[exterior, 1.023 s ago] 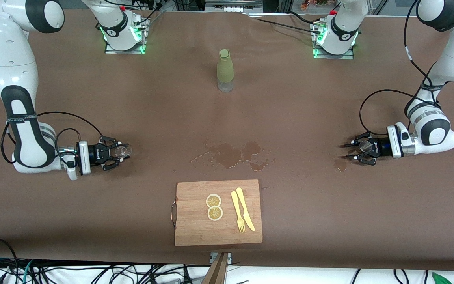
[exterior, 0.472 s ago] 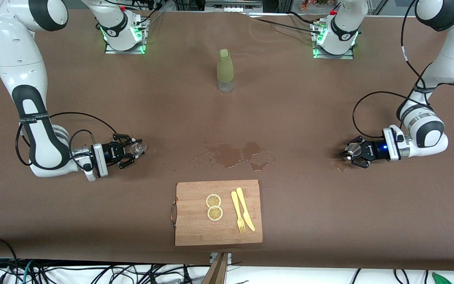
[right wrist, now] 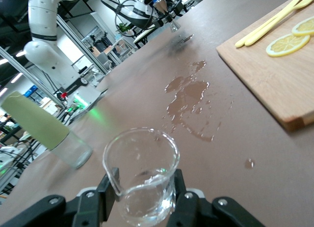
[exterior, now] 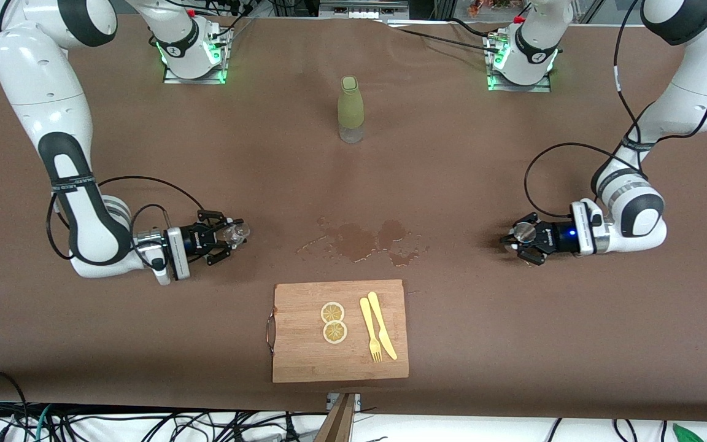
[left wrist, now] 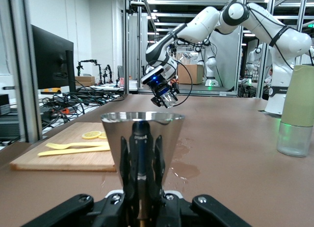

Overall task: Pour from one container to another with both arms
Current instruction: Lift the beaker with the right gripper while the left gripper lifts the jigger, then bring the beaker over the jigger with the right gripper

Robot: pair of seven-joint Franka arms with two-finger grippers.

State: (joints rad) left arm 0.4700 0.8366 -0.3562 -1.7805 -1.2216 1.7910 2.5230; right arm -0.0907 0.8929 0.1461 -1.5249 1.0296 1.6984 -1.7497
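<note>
Left gripper (exterior: 516,239) clamping metal cup (left wrist: 142,138), right gripper (exterior: 231,236) clamping glass beaker (right wrist: 141,175), cup's inside hidden.

Desk (exterior: 513,344) brown, matte, with darker wet blotches (exterior: 363,239) mid-surface. Arms white with black bands, black cables; base lights green. Left gripper (exterior: 509,241) black, blue light on wrist; holds shiny silver metal cup (left wrist: 142,143). Right gripper (exterior: 240,234) black; holds clear glass beaker (right wrist: 142,175). Bottle (exterior: 351,109) olive-green above, clear base. Board (exterior: 304,362) light wood grain. Lemon slices (exterior: 333,322) yellow, pale rims. Fork and knife (exterior: 377,333) pale yellow.
</note>
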